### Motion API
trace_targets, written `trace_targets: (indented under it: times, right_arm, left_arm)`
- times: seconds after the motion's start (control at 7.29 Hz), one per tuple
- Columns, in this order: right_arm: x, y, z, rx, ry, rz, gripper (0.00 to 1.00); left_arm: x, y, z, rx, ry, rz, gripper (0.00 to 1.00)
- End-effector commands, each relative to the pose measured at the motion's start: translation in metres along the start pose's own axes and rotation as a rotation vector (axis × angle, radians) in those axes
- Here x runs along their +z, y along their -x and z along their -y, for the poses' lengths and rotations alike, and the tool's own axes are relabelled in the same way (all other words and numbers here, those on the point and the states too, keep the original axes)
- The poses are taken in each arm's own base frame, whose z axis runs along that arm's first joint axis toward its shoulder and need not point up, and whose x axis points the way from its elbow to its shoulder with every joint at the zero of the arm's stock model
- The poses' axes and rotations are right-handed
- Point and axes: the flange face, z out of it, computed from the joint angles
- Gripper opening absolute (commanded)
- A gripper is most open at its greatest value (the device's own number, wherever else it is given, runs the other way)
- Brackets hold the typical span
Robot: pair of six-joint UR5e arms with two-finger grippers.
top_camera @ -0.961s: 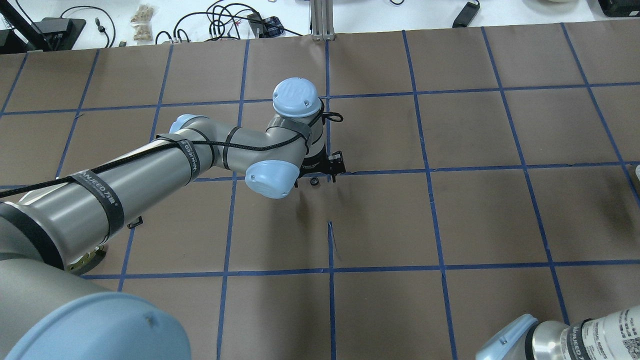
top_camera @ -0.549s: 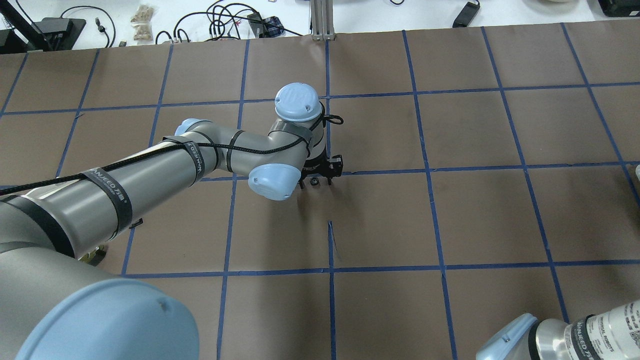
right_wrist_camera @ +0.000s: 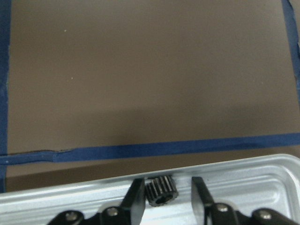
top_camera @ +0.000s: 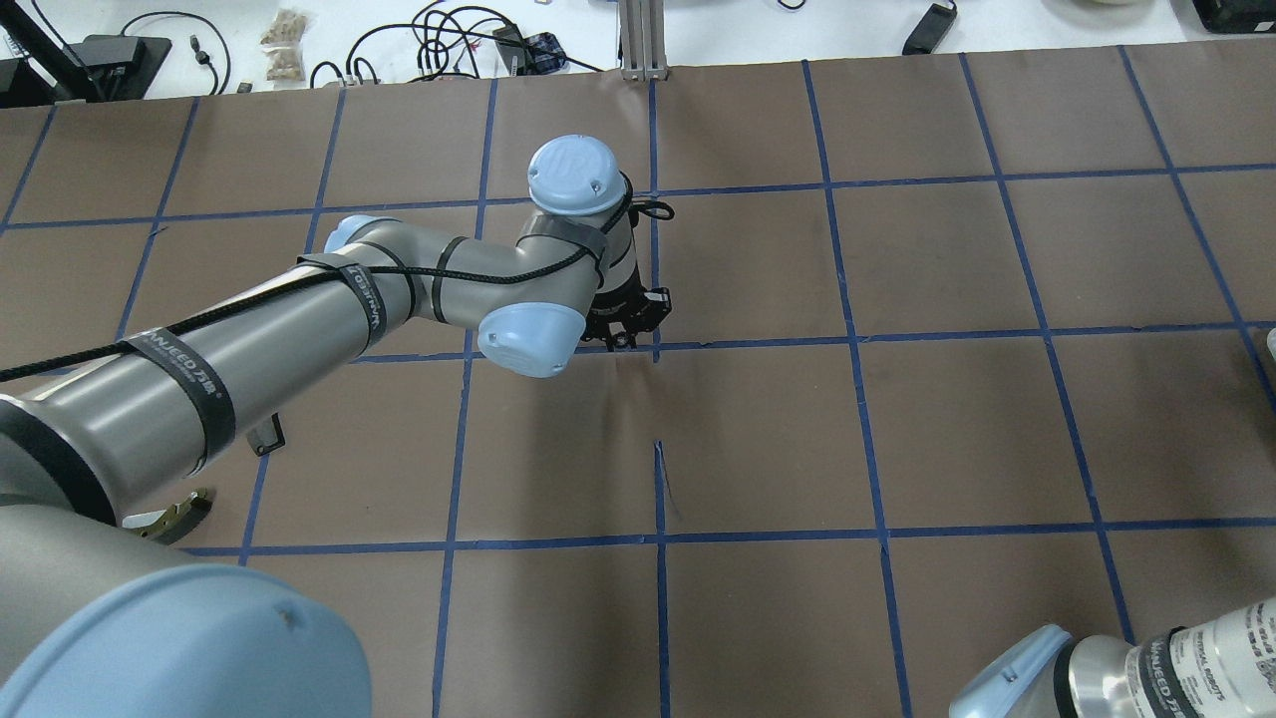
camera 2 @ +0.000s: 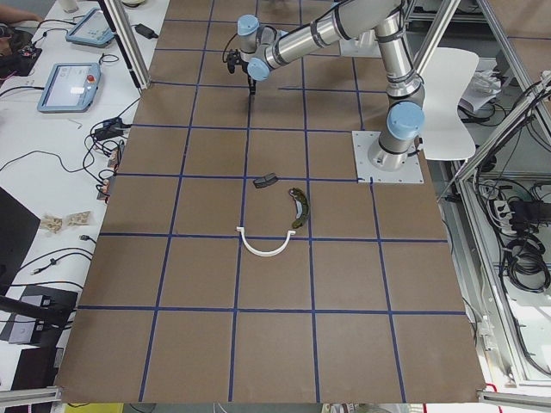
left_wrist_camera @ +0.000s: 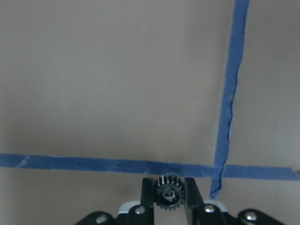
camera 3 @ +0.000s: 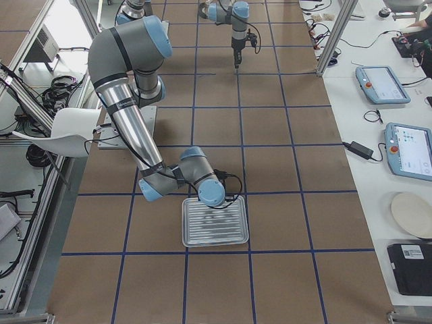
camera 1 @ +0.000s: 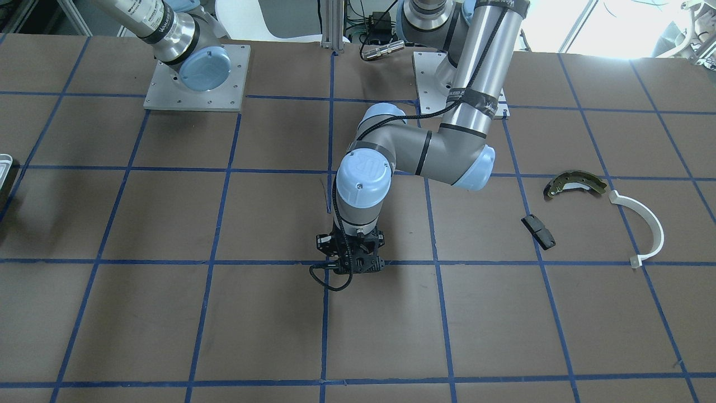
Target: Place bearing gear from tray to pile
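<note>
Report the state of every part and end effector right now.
Left end effector: shut on held gear.
Right end effector: open, straddling tray gear.
Tray: flat on the table, tray gear lying in it.
Brake shoe, white arc, black pad: lying apart on the table.

"wanjeed" on black strap (top_camera: 184, 384) of left arm (top_camera: 299, 314), "ur" logo on blue joint cap (camera 1: 363, 169)

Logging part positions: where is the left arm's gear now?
In the left wrist view the gear is clamped in the left tool, over a blue tape crossing near the table's centre.
</note>
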Motion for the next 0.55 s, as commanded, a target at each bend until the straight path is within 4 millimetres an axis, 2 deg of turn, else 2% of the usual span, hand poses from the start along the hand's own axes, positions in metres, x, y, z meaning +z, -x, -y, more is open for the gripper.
trace_targets:
  times: [0.0, 0.14, 0.27, 0.41]
  right_arm:
    - [-0.007, 0.0, 0.001, 0.009, 0.016, 0.004, 0.07]
    - [-0.019, 0.0, 0.006, 0.08, 0.028, -0.001, 0.07]
    - [-0.052, 0.002, 0.029, 0.221, 0.046, -0.012, 0.07]
    - [-0.091, 0.0, 0.068, 0.281, 0.084, -0.021, 0.07]
  left_arm:
    - [-0.065, 0.1, 0.041, 0.034, 0.073, -0.018, 0.1]
    - [-0.086, 0.171, 0.052, 0.066, 0.077, -0.013, 0.1]
    - [-0.092, 0.23, 0.045, 0.178, 0.102, 0.029, 0.1]
    - [-0.081, 0.303, 0.038, 0.272, 0.137, 0.114, 0.1]
